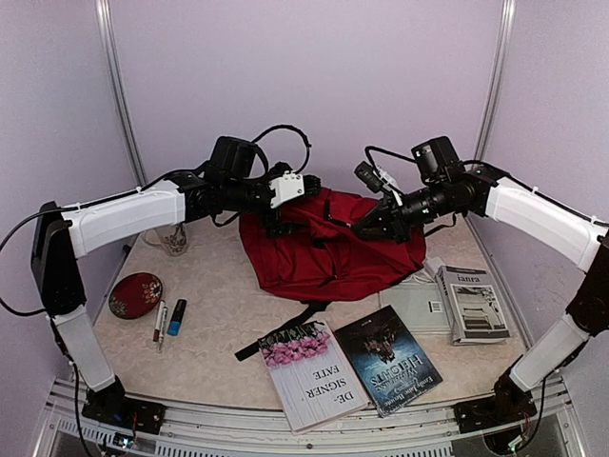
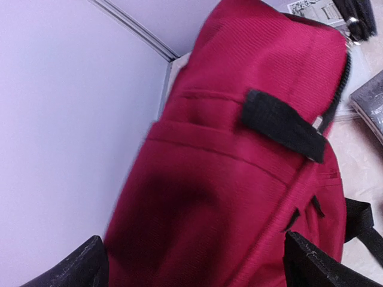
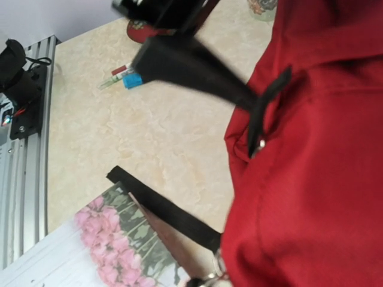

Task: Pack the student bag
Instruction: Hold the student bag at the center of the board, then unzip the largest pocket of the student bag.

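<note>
The bag lies slumped at the middle of the worktop, with both arms reaching in at its far side. The left end effector is at the bag's left shoulder, jaws wide. Its wrist view shows red fabric filling the gap between the 2 fingers, with nothing gripped.

The right end effector is at the bag's right side, shut narrow. In its wrist view the tips meet a black zipper tab; whether the tab is actually pinched I cannot tell.

Nearer than the bag lie a pink book and a dark book. A grey book sits to the bag's right and the pens to its left, all unpacked.

The step in hand looks like opening the bag, with no loading begun. Next, the left end effector probably needs to close on the fabric at the bag's top. That would brace the soft shell while the right works the zipper; otherwise the bag would likely just drag along.
</note>
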